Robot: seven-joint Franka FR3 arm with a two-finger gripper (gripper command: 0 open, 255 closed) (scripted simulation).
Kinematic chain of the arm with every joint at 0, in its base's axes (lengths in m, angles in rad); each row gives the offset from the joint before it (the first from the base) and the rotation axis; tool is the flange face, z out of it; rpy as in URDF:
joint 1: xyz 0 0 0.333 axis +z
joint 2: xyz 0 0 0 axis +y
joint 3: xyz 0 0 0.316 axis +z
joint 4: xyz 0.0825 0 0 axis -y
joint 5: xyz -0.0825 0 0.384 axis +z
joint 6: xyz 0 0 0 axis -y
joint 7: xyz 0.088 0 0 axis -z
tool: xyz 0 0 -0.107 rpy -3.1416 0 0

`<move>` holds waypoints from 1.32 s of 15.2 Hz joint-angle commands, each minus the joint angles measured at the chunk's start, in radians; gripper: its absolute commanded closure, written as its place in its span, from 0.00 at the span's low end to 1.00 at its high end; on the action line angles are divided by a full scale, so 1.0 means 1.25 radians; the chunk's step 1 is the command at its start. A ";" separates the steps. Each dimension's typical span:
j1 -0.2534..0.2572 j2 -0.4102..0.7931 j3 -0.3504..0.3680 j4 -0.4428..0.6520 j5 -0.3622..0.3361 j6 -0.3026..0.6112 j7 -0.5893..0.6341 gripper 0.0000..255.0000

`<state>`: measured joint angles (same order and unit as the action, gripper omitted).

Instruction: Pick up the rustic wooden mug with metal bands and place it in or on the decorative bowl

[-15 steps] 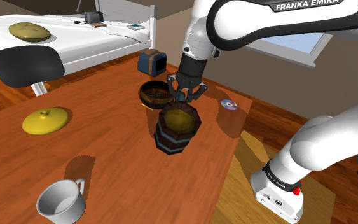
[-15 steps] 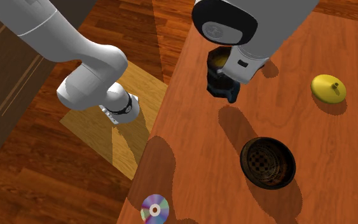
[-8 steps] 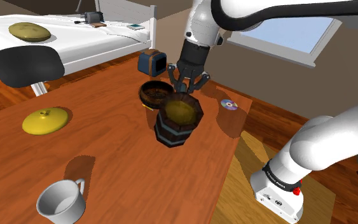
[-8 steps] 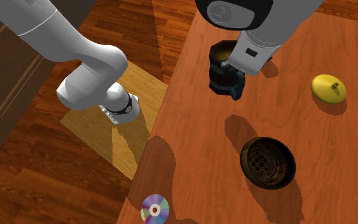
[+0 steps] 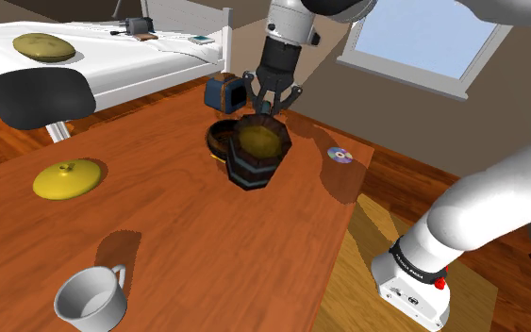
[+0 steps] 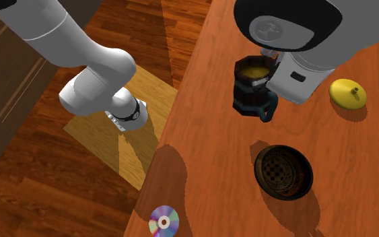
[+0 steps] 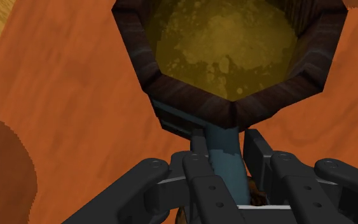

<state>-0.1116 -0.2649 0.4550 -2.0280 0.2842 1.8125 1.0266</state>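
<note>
1. dark brown staves, blue-grey bands and a yellowish inside are shown on the mug (image 5: 257, 151), which is carried clear of the table (image 5: 159, 236).
2. the end effector (image 7: 227, 145) is clenched on the mug's blue-grey handle (image 7: 225, 168). in the wrist view the handle is clasped between the two black fingers, and the mug's body is hung beyond the fingertips.
3. the mug is held tilted, not upright: in the shoulder view its mouth is turned up and partly towards the camera, so its long axis is leaned.
4. in the second exterior view the dark bowl (image 6: 283, 172) is seen resting on the table, towards that view's lower edge from the mug (image 6: 254, 84) and apart from it. a shadow (image 6: 262, 147) is cast on the wood between them, just beside the bowl's rim.
5. in the shoulder view the bowl (image 5: 218, 139) is partly covered by the mug, with its rim left showing at the mug's left. this overlap is judged to come from the line of sight, not from the mug being over the bowl.
6. the coming move is judged to turn on that offset. the mug's body, not the handle, has to be brought over the bowl's middle before anything is lowered or let go.
</note>
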 commanded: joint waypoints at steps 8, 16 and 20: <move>-0.049 0.226 -0.030 0.265 -0.102 -0.064 -0.036 1.00; -0.044 0.485 -0.053 0.626 -0.198 -0.189 -0.053 1.00; -0.001 0.684 -0.071 0.953 -0.257 -0.323 -0.062 1.00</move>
<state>-0.1287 0.5184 0.3725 -0.9609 -0.0169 1.4599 0.9539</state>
